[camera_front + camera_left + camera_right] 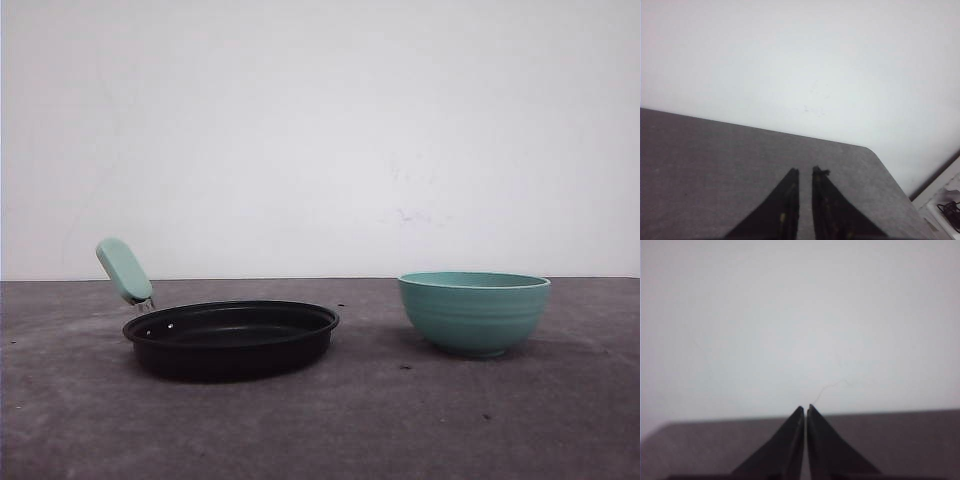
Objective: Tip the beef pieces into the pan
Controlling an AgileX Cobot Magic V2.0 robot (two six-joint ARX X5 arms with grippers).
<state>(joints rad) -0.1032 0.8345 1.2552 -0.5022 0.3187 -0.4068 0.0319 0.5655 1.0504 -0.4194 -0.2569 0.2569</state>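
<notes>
A dark grey table (80, 420) with a mottled, slightly rough surface runs back to a white wall. On it, left of middle, sits a shallow black pan (232, 338), its mint-green handle angled up to the left. Well apart to the right stands a teal ribbed bowl (474, 312). A few dark specks, possibly crumbs, dot the surface nearby.
</notes>
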